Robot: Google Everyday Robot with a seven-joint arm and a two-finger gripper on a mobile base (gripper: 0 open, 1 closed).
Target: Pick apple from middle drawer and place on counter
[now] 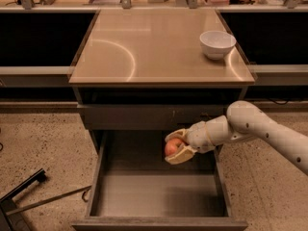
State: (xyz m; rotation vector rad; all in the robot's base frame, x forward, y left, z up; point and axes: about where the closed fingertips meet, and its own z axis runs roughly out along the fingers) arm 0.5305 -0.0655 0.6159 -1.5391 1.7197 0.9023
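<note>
The small red-orange apple [173, 147] sits between the pale fingers of my gripper [176, 146], which is shut on it. The gripper holds the apple in the air above the open middle drawer [154, 196], a dark-grey box with a smooth flat floor, pulled out toward the camera. The apple is just below the grey drawer front above. My white arm [260, 129] reaches in from the right. The glossy tan counter [154, 47] with a faint curved arc mark lies above and behind, at the top of the cabinet.
A white bowl [217, 44] stands on the counter's right front part. A closed grey drawer front [144, 117] sits just above the gripper. A dark metal frame [24, 196] lies on the speckled floor at the lower left. Dark shelves flank the cabinet.
</note>
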